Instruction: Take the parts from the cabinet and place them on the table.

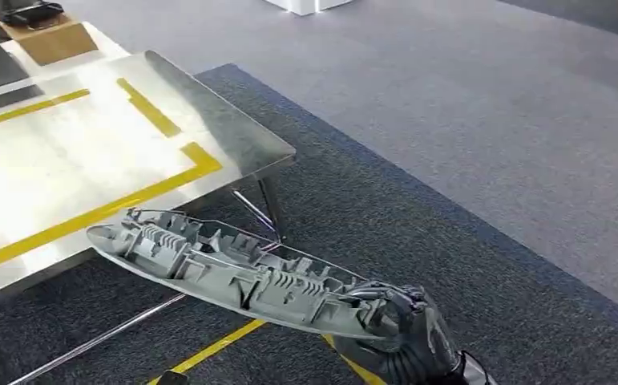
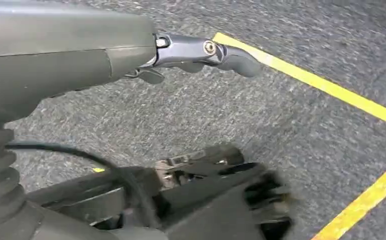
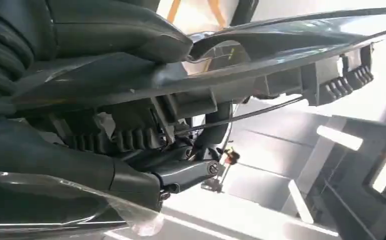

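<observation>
The right hand [image 1: 401, 325] grips one end of a long grey part [image 1: 233, 273]. The part hangs in the air beside the table [image 1: 233, 136], over the carpet [image 1: 450, 200]. Its far tip sits over the table's edge. The arm is cut off. The left hand [image 2: 201, 52] holds nothing, fingers loosely curled; its tips look blurry.
</observation>
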Robot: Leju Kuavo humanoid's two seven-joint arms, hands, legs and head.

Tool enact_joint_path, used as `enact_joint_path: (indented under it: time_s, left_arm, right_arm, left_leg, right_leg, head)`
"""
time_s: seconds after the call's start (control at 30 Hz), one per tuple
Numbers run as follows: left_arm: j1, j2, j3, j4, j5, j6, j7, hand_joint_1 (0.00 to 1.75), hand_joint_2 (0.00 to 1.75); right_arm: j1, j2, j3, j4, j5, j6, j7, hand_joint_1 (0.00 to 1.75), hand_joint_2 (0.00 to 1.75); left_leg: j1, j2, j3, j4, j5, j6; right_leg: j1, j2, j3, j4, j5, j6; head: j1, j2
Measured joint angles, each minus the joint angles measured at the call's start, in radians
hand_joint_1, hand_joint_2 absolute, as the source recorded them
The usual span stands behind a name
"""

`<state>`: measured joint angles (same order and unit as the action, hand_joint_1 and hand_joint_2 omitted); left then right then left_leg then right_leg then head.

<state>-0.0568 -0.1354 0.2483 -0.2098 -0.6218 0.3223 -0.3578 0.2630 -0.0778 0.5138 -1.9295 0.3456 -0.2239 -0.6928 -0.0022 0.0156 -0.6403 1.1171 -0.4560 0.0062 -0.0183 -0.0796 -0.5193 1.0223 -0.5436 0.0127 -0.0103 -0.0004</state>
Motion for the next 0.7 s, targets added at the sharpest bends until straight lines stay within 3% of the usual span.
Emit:
enact_joint_path:
  time_s: [0.03,0.07,0.17,0.2,0.23,0.27,0.3,0.37,0.4,0.43,0.47,0.5,0.53,0.57,0.6,0.7]
  left_arm:
    - [-0.001,0.001,0.0,0.0,0.0,0.0,0.0,0.0,1.75]
    - [-0.004,0.001,0.0,0.0,0.0,0.0,0.0,0.0,1.75]
    - [0.0,0.001,0.0,0.0,-0.002,-0.001,0.0,0.0,1.75]
    - [0.001,0.002,0.0,0.0,-0.004,0.0,0.0,0.0,1.75]
    - [0.002,0.001,0.0,0.0,-0.006,0.0,0.0,0.0,1.75]
    - [-0.002,0.001,0.001,0.0,-0.008,0.0,0.001,0.0,1.75]
    - [-0.006,0.0,0.001,0.0,-0.009,0.0,0.001,0.0,1.75]
    - [-0.009,-0.004,0.001,0.0,-0.011,-0.001,0.001,0.0,1.75]
    - [-0.007,-0.005,0.001,0.0,-0.012,-0.001,0.001,0.0,1.75]
    - [-0.006,-0.005,0.001,0.0,-0.012,-0.001,0.001,0.0,1.75]
    - [-0.005,-0.006,0.001,0.0,-0.013,-0.001,0.001,0.0,1.75]
    - [-0.006,-0.006,0.001,0.0,-0.018,-0.001,0.001,0.0,1.75]
    - [-0.007,-0.007,0.001,0.0,-0.019,-0.001,0.001,0.0,1.75]
    - [-0.01,-0.007,0.001,0.0,-0.02,-0.001,0.001,0.0,1.75]
    - [-0.012,-0.008,0.001,0.0,-0.021,-0.001,0.0,0.0,1.75]
    - [-0.006,-0.009,0.001,0.0,-0.021,0.0,0.001,0.0,1.75]
  right_arm:
    - [0.0,0.0,0.0,0.0,0.0,0.0,0.0,1.75,1.75]
    - [0.001,0.0,0.0,0.0,0.0,-0.001,0.0,1.75,1.75]
    - [-0.003,0.0,0.0,0.0,0.003,-0.004,0.0,1.75,1.75]
    - [-0.003,0.0,0.0,-0.005,0.003,-0.011,0.0,1.75,1.75]
    - [-0.003,0.0,0.0,-0.01,0.005,-0.021,0.002,1.75,1.75]
    - [-0.003,0.0,0.0,-0.023,0.002,-0.037,0.001,1.75,1.75]
    - [-0.003,0.0,0.0,-0.034,-0.002,-0.052,-0.001,1.75,1.75]
    - [-0.004,0.0,0.002,-0.055,-0.004,-0.075,-0.001,1.75,1.75]
    - [-0.005,0.0,0.002,-0.063,-0.003,-0.079,-0.001,1.75,1.75]
    - [-0.006,0.0,0.002,-0.071,-0.003,-0.081,-0.001,1.75,1.75]
    - [-0.009,0.0,0.002,-0.08,-0.003,-0.081,-0.001,1.75,1.75]
    - [-0.012,0.0,0.002,-0.088,0.0,-0.081,-0.001,1.75,1.75]
    - [-0.018,0.0,0.004,-0.093,0.001,-0.081,-0.001,1.75,1.75]
    - [-0.022,0.0,0.005,-0.096,0.002,-0.081,-0.001,1.75,1.75]
    - [-0.023,0.0,0.008,-0.103,0.002,-0.08,-0.002,1.75,1.75]
    - [-0.028,0.0,0.012,-0.106,0.004,-0.079,-0.001,1.75,1.75]
  left_leg:
    - [-0.012,0.053,0.029,-0.054,0.003,0.012]
    - [-0.023,0.066,0.036,-0.072,-0.008,0.017]
    - [-0.025,0.033,0.029,-0.077,-0.014,0.026]
    - [-0.014,0.018,0.04,-0.091,-0.007,0.033]
    - [-0.01,0.009,0.046,-0.1,-0.005,0.036]
    - [-0.008,-0.002,0.047,-0.1,-0.005,0.041]
    - [-0.006,-0.014,0.047,-0.1,-0.006,0.045]
    - [-0.006,-0.042,0.05,-0.099,-0.008,0.048]
    - [-0.006,-0.056,0.052,-0.099,-0.01,0.047]
    - [-0.006,-0.07,0.056,-0.099,-0.012,0.046]
    - [-0.005,-0.084,0.06,-0.098,-0.014,0.044]
    - [-0.003,-0.099,0.066,-0.096,-0.018,0.039]
    - [-0.002,-0.11,0.066,-0.093,-0.022,0.033]
    - [-0.009,-0.121,0.06,-0.084,-0.026,0.027]
    - [-0.004,-0.133,0.052,-0.085,-0.023,0.022]
    - [0.002,-0.161,0.046,-0.088,-0.019,0.007]
  right_leg:
    - [0.001,-0.01,0.001,-0.002,-0.006,0.006]
    - [0.009,-0.019,0.008,0.001,-0.012,0.015]
    - [0.008,-0.056,0.016,-0.009,-0.015,0.026]
    - [0.009,-0.064,0.016,-0.011,-0.022,0.032]
    - [0.005,-0.007,0.011,0.009,-0.034,0.036]
    - [0.004,0.038,-0.017,0.066,-0.066,0.037]
    - [0.003,0.061,-0.058,0.142,-0.097,0.039]
    - [0.003,0.075,-0.147,0.283,-0.134,0.043]
    - [0.002,0.076,-0.165,0.294,-0.119,0.044]
    - [0.002,0.077,-0.162,0.263,-0.081,0.044]
    - [0.001,0.08,-0.14,0.199,-0.03,0.045]
    - [-0.001,0.093,-0.102,0.102,0.03,0.044]
    - [-0.007,0.135,-0.078,0.031,0.058,0.045]
    - [-0.012,0.17,-0.063,0.009,0.042,0.043]
    - [-0.01,0.162,-0.052,0.008,0.036,0.032]
    - [-0.006,0.134,-0.049,0.001,0.037,0.015]
  head:
    - [0.001,0.0]
    - [-0.001,0.0]
    - [0.001,0.0]
    - [0.001,0.0]
    - [0.005,0.0]
    - [0.007,0.0]
    - [0.011,0.0]
    - [0.011,0.0]
    - [0.013,0.0]
    - [0.011,0.0]
    - [0.013,0.0]
    - [0.012,0.0]
    - [0.013,0.0]
    - [0.011,0.0]
    - [0.01,0.0]
    - [0.011,0.0]
